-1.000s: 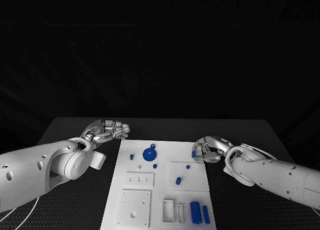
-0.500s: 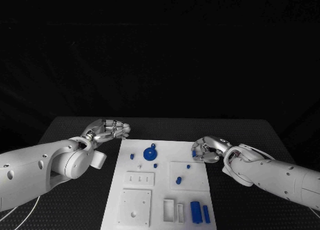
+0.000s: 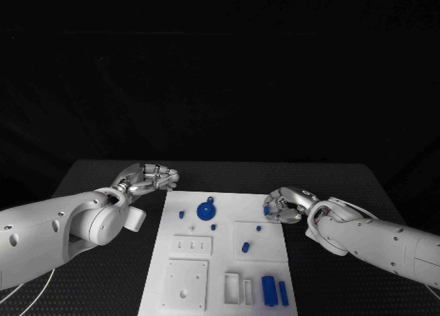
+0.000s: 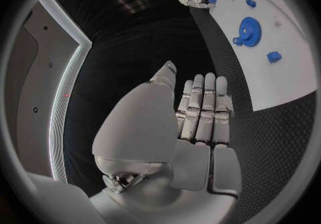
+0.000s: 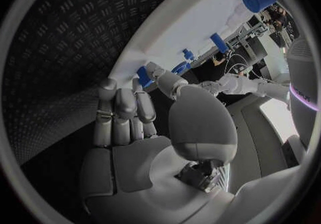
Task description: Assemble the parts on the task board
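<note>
The white task board [image 3: 220, 263] lies in the middle of the black table. A blue gear [image 3: 206, 212] [image 4: 251, 31] stands near its far end, with small blue parts [image 3: 246, 247] scattered around it. Two blue bars [image 3: 273, 292] lie at the near right corner. My right hand [image 3: 284, 204] [image 5: 134, 128] is at the board's right edge, fingers curled, thumb and finger around a small blue part [image 3: 267, 211] [image 5: 143, 77] but not yet closed on it. My left hand [image 3: 149, 178] [image 4: 200, 112] hovers off the board's far left corner, fingers straight and holding nothing.
White blocks [image 3: 192, 246] and a larger white plate [image 3: 187, 284] sit on the board's left half, and two narrow white slots [image 3: 239, 289] lie beside the blue bars. Ribbed black table [image 3: 106, 276] surrounds the board on all sides.
The right hand has shifted very slightly at the board's right edge, still around the small blue part. The left hand has stayed put.
</note>
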Controlling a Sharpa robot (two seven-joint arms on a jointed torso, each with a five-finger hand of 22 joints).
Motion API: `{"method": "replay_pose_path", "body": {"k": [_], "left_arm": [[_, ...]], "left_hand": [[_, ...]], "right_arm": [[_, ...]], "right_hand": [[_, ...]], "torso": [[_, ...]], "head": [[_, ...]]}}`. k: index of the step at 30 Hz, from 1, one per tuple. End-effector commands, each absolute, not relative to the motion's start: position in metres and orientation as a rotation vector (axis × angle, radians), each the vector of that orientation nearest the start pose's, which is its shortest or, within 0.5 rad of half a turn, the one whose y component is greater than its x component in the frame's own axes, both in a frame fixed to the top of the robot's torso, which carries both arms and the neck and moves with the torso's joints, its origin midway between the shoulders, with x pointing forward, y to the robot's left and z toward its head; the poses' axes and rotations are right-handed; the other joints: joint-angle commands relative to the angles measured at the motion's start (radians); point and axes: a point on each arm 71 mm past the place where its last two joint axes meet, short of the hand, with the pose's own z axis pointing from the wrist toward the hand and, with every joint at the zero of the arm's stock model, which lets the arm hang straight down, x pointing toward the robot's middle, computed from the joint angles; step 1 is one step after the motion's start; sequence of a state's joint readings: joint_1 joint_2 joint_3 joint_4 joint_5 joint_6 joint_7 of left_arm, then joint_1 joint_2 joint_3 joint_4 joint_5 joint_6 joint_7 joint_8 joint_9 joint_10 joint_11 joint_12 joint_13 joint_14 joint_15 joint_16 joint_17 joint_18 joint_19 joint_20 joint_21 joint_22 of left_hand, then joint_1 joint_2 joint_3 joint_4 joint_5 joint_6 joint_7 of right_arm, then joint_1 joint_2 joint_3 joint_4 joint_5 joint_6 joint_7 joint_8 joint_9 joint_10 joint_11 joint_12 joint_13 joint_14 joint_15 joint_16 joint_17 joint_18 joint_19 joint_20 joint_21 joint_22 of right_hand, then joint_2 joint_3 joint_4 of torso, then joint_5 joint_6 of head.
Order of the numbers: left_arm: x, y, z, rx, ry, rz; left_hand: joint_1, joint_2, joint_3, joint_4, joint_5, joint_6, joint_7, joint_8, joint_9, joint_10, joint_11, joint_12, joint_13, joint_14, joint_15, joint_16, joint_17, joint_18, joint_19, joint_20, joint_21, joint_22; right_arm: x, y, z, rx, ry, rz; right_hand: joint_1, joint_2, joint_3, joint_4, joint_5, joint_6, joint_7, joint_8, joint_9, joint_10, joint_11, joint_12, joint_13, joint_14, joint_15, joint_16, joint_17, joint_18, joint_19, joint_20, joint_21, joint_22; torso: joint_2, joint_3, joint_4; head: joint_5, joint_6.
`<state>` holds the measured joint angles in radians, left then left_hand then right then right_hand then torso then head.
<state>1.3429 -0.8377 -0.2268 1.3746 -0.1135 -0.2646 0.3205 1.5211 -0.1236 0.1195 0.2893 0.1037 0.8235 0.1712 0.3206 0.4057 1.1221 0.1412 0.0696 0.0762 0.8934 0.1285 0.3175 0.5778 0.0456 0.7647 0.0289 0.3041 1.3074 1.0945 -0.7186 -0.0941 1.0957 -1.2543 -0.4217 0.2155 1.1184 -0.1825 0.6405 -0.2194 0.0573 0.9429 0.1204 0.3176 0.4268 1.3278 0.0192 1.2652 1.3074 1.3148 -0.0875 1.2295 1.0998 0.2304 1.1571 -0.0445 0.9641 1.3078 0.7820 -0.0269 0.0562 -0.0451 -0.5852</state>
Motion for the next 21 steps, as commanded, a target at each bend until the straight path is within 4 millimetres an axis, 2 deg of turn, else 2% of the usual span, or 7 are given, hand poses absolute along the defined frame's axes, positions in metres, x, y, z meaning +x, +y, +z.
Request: {"method": "replay_pose_path", "body": {"k": [1,6,9,11,21], "left_arm": [[0.5161,0.2515,-0.1831,-0.953,1.558,-1.333],[0.5161,0.2518,-0.1831,-0.954,1.558,-1.332],[0.516,0.2517,-0.1832,-0.954,1.558,-1.332],[0.516,0.2517,-0.1832,-0.954,1.558,-1.332],[0.5156,0.2514,-0.1832,-0.954,1.56,-1.335]], "left_hand": [[0.004,0.009,-0.004,0.0,-0.005,0.003,0.003,-0.005,-0.001,0.001,-0.003,0.0,0.001,-0.003,0.0,-0.005,0.001,0.02,-0.004,-0.001,-0.004,0.02],[0.004,0.009,-0.004,0.0,-0.005,0.003,0.003,-0.005,-0.001,0.001,-0.003,0.0,0.001,-0.003,0.0,-0.005,0.001,0.02,-0.004,-0.001,-0.004,0.02],[0.005,0.009,-0.004,-0.001,-0.005,0.003,0.003,-0.005,-0.001,0.001,-0.003,0.0,0.001,-0.003,0.0,-0.005,0.001,0.02,-0.004,-0.001,-0.004,0.02],[0.005,0.009,-0.004,-0.001,-0.005,0.003,0.003,-0.005,-0.001,0.001,-0.003,0.0,0.001,-0.003,0.0,-0.006,0.001,0.02,-0.004,-0.001,-0.004,0.02],[0.007,0.009,-0.003,-0.001,-0.005,0.003,0.003,-0.005,-0.001,0.001,-0.003,0.0,0.001,-0.002,0.0,-0.006,0.002,0.02,-0.004,-0.001,-0.004,0.02]], "right_arm": [[0.5176,-0.2596,-0.2685,-0.029,1.656,0.68],[0.5173,-0.2578,-0.268,-0.026,1.651,0.688],[0.5173,-0.2579,-0.2678,-0.017,1.648,0.69],[0.5174,-0.2582,-0.2677,-0.013,1.647,0.69],[0.5174,-0.2581,-0.2666,-0.002,1.632,0.685]], "right_hand": [[0.008,0.005,0.006,0.0,-0.005,0.008,0.001,0.006,0.002,0.001,-0.008,-0.001,0.017,0.0,-0.008,-0.002,0.002,0.031,0.005,0.0,0.0,0.012],[0.01,0.015,0.035,0.013,-0.006,0.044,-0.01,0.023,0.008,0.008,-0.019,0.007,0.022,0.002,-0.018,-0.001,0.003,0.031,0.007,-0.001,0.002,0.013],[0.014,0.029,0.055,0.015,-0.008,0.072,-0.021,0.038,0.016,0.011,-0.029,0.012,0.026,0.002,-0.027,0.0,0.004,0.031,0.008,-0.003,0.004,0.013],[0.013,0.035,0.065,0.021,-0.008,0.077,-0.023,0.04,0.018,0.012,-0.032,0.012,0.027,0.001,-0.03,0.0,0.004,0.031,0.007,-0.003,0.004,0.013],[0.012,0.042,0.086,0.02,-0.008,0.098,-0.03,0.053,0.029,0.017,-0.039,0.019,0.032,0.001,-0.036,0.001,0.006,0.031,0.007,-0.005,0.006,0.014]], "torso": [[0.0,0.0004,-0.0002],[0.0,0.0005,-0.0002],[0.0,0.0005,-0.0002],[0.0,0.0,0.0],[0.0,-0.0001,0.0001]], "head": [[0.0,0.0],[0.001,-0.001],[0.001,-0.001],[0.0,-0.001],[0.001,-0.003]]}}
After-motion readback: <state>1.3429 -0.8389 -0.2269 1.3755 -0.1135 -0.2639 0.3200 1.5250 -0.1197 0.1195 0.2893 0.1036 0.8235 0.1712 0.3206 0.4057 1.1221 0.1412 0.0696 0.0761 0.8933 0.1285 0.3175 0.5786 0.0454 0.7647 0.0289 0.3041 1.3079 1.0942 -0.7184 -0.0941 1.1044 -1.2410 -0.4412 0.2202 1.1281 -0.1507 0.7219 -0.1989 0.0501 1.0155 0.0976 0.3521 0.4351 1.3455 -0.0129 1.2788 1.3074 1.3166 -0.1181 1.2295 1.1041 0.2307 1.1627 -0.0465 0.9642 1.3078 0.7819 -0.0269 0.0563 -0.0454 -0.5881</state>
